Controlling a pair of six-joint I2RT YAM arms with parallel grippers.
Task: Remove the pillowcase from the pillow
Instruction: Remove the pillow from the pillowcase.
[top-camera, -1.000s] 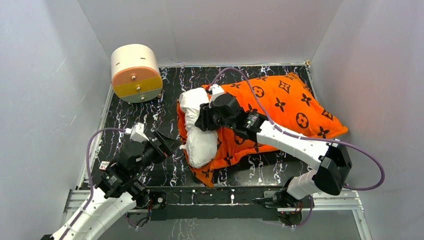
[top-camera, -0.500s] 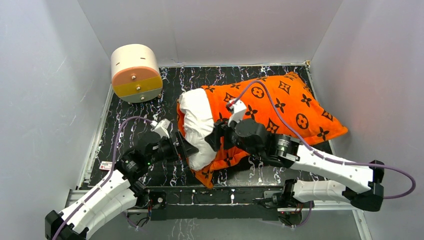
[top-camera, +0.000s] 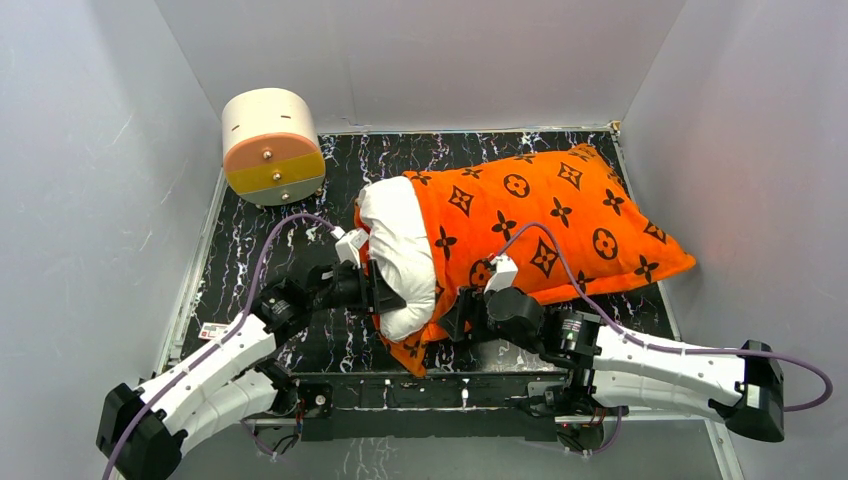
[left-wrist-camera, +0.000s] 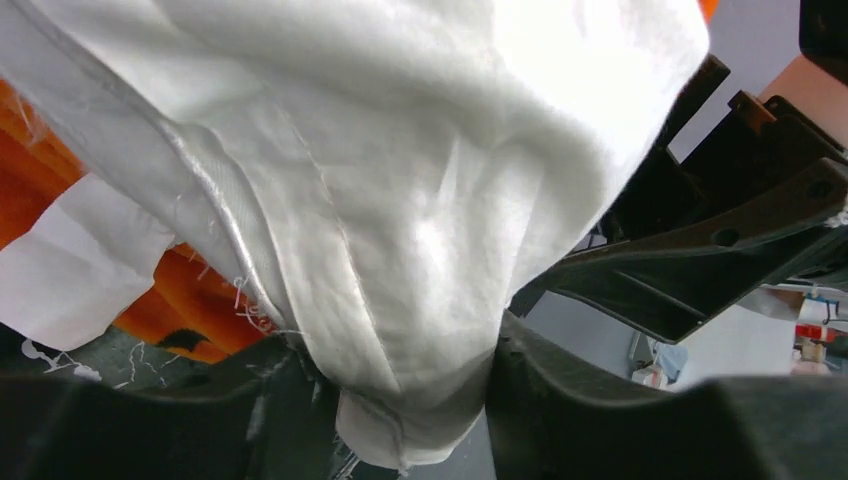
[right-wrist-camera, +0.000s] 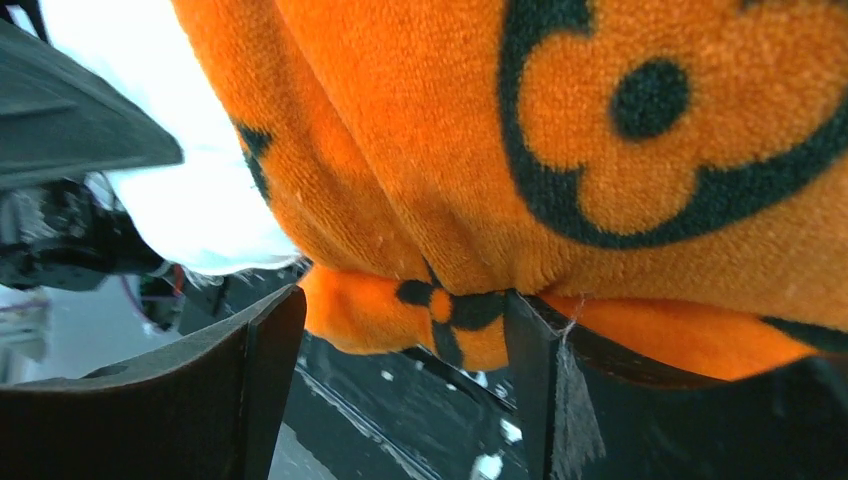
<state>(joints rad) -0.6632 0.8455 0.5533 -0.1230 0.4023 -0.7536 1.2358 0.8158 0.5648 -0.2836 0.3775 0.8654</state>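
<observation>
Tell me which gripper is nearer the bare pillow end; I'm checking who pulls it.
Left. The left gripper pinches the pillow; the right gripper sits beside it, at the pillowcase hem.

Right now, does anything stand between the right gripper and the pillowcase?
Nothing visible does. The lower hem of the pillowcase lies between the open fingers of the right gripper. The left gripper pinches the bare end of the pillow, off to one side and not in the way.

Black, white-veined table (top-camera: 300, 240). Orange pillowcase (top-camera: 540, 215) lies from centre to right edge, white pillow (top-camera: 405, 250) bulging out its left end. Cream-and-orange cylinder (top-camera: 270, 147) at far-left corner. Small label (top-camera: 209, 330) near left edge.
</observation>
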